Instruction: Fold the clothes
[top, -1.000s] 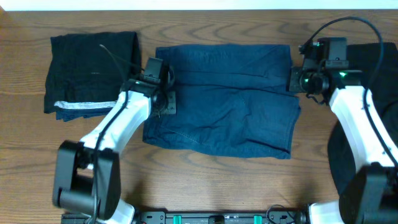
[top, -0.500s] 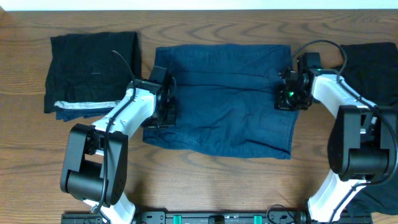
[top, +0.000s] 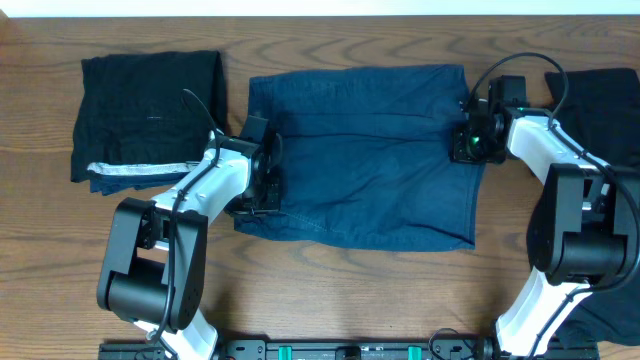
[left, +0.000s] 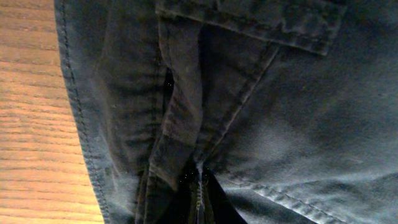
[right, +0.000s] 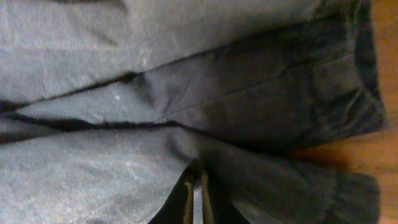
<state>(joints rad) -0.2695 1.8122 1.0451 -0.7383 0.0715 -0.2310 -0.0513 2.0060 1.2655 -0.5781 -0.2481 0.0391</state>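
The navy-blue shorts (top: 370, 150) lie spread flat in the middle of the table. My left gripper (top: 262, 180) sits on their left edge. In the left wrist view it (left: 199, 202) is shut, with a ridge of the shorts' fabric (left: 180, 124) bunched up into the tips. My right gripper (top: 470, 142) rests on the shorts' right edge. In the right wrist view its jaws (right: 194, 199) stand almost together, pinching a crease of the shorts (right: 124, 174).
A folded black garment (top: 150, 105) with a silvery-white edge (top: 135, 170) lies at the far left. Another black garment (top: 600, 100) lies at the right under my right arm. Bare wooden table (top: 330, 290) runs along the front.
My right gripper came in from beside the shorts onto their right edge, then drew it right and back. The left gripper shifted slightly toward the front. The shorts lie about as flat and wide as before.
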